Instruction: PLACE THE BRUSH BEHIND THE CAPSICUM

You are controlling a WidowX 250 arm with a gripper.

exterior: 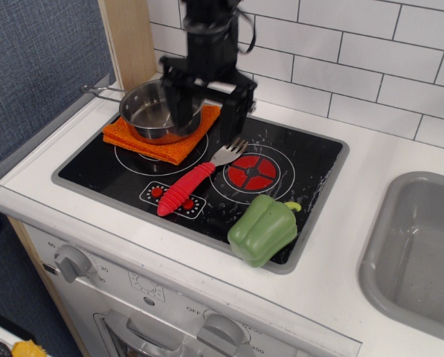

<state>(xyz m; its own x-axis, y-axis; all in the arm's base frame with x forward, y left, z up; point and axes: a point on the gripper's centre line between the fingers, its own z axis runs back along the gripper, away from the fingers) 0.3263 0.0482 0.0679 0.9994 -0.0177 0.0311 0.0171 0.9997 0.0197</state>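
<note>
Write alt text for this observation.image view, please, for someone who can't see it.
A black robot gripper, jaws open, hangs over a toy stove, above a red-handled brush. A green capsicum sits at the front right corner; a steel pot rests on an orange cloth.

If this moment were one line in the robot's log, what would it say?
claw: open, above pot | brush: on stovetop, untouched | capsicum: front right corner
</note>
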